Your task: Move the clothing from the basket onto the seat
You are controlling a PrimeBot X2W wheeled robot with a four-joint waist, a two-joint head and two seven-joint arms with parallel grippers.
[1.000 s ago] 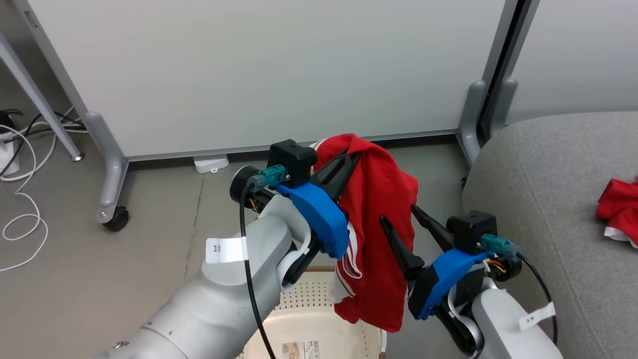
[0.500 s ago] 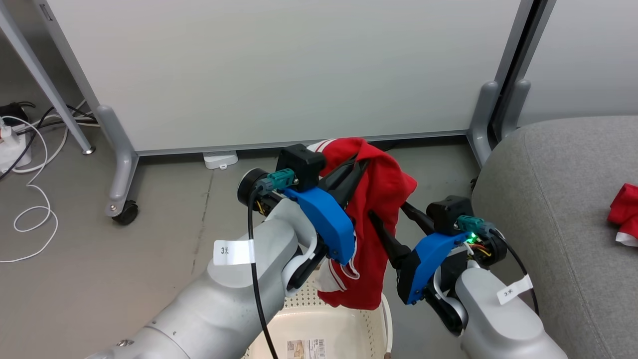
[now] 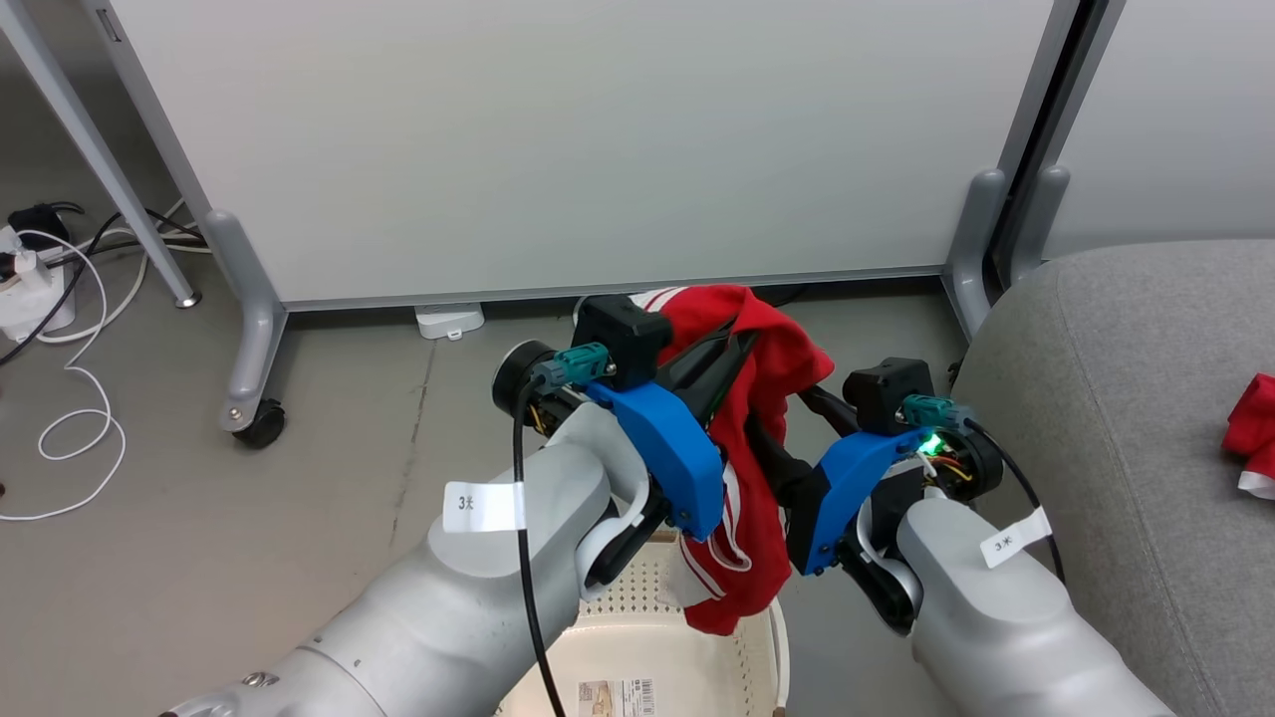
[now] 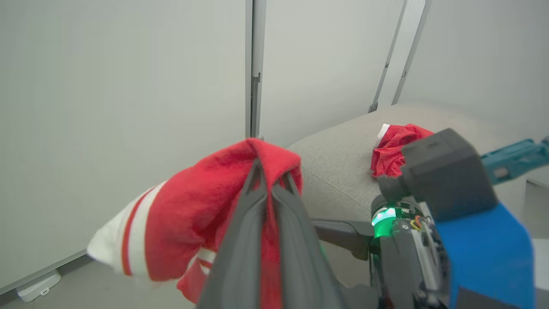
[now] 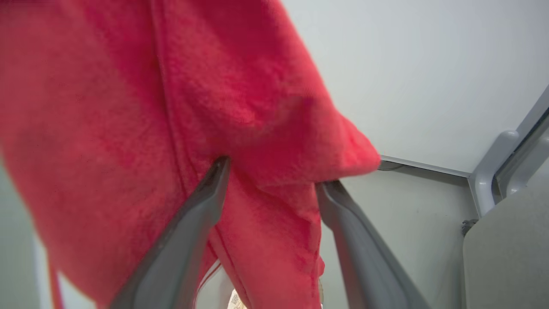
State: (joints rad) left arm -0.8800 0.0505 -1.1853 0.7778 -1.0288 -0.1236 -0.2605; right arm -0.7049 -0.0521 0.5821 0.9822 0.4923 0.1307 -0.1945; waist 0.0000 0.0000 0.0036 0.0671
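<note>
White partition (image 3: 558, 139) — behind the hanging red garment (image 3: 797, 354).

A white partition panel (image 3: 598, 139) on grey castored legs (image 3: 249, 339) stands on grey floor (image 3: 199, 578), white cables (image 3: 75, 438) coiled left of it.

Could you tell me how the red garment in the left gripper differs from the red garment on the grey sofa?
The soft red white-striped garment in the left gripper hangs in the air over the cream perforated basket, pinched in shut jaws; the other red garment lies free on the light-grey fabric sofa. The held one drapes downward; the sofa one is bunched in a heap. Both are red with white trim.
</note>
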